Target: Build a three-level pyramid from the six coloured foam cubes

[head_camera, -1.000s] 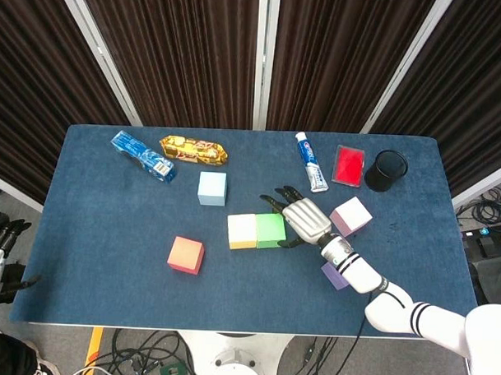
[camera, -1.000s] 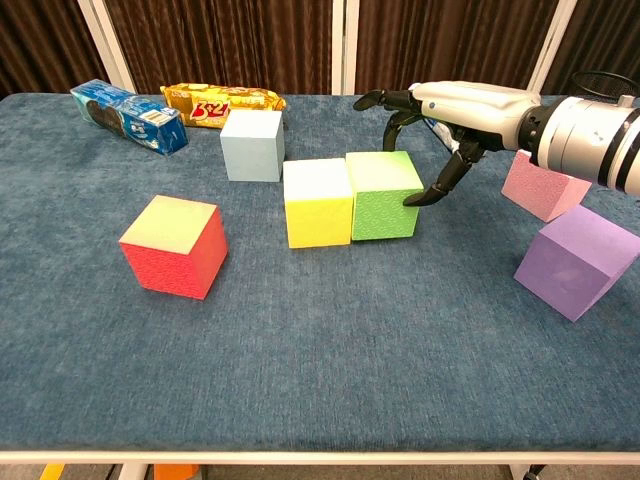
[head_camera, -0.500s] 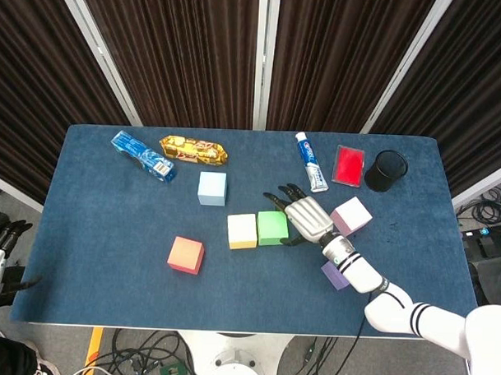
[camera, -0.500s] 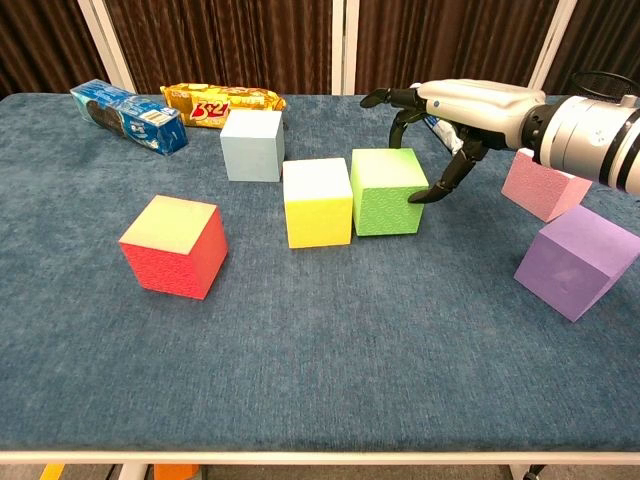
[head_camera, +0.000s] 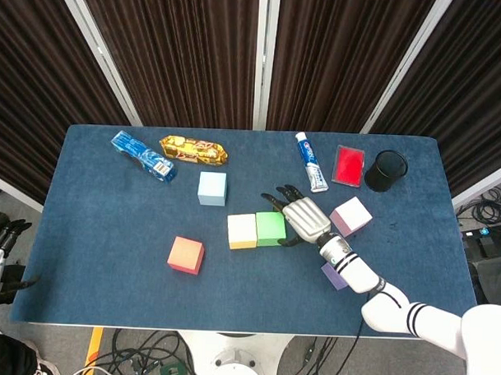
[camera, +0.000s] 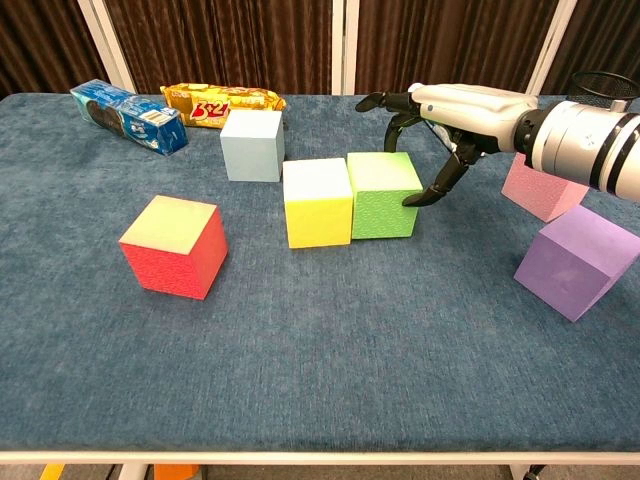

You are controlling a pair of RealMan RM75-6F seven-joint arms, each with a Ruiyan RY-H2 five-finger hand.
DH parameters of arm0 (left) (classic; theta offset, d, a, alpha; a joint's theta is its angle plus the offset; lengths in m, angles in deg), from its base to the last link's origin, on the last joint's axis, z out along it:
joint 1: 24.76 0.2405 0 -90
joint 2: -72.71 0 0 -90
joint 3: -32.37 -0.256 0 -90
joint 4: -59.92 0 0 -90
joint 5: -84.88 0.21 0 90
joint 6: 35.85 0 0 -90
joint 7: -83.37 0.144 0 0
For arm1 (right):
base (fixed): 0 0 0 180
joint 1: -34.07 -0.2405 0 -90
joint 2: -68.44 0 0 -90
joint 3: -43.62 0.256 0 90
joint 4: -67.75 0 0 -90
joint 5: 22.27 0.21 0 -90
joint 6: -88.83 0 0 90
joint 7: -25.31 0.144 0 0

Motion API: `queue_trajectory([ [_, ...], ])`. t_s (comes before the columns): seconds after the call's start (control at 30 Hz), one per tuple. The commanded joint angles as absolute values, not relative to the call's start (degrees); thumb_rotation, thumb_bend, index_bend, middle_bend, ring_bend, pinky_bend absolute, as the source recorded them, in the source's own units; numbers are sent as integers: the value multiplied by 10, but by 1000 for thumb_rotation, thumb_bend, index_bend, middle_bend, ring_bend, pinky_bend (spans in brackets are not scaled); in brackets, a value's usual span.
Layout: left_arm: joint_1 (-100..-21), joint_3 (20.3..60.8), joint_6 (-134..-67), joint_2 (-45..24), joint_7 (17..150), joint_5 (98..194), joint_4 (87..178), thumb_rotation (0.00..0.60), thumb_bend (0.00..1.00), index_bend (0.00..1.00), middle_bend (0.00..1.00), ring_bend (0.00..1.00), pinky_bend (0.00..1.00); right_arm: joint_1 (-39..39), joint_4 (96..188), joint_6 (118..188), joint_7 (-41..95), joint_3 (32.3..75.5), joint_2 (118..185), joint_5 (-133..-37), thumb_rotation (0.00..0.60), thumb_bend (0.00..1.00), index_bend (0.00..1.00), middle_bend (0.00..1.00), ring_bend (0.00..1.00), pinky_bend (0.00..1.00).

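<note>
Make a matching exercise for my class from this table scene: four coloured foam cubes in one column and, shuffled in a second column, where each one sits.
Column A
1. yellow foam cube
2. light blue foam cube
3. purple foam cube
4. red foam cube

Column B
a. alone, nearest the table's left side
b. pressed against the green foam cube
c. in front of the pink foam cube, in the table's right half
d. just in front of the gold snack packet

Pairs: 1-b, 2-d, 3-c, 4-a

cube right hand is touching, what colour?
Green cube, at the right hand fingertips; clearest in chest view.
</note>
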State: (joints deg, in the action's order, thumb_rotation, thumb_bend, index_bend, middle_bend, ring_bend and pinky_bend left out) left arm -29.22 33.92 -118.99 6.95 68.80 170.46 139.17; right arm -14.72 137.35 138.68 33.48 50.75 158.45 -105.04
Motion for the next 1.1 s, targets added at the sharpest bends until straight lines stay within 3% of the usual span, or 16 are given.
queue_trajectory([
  [0.03, -292, 339, -1190, 70, 687, 1704, 1391, 600, 0, 148, 119, 53, 129, -148, 1373, 1386, 335, 508, 1587, -1051, 600, 235, 0, 427, 34, 0],
  [0.37, -291, 339, -1190, 71, 683, 1704, 1390, 600, 0, 148, 119, 53, 129, -153, 1370, 1375, 332, 509, 1591, -1043, 600, 187, 0, 401, 29, 0],
  [0.63, -290, 338, -1192, 69, 681, 1705, 1387, 600, 0, 148, 120, 53, 128, -157, 1383, 1349, 324, 510, 1581, -1024, 600, 46, 0, 245, 0, 0],
  [1.1, -288, 339, -1201, 76, 684, 1708, 1403, 600, 0, 148, 119, 53, 129, -150, 1428, 1363, 338, 520, 1551, -1023, 600, 22, 0, 173, 0, 0],
])
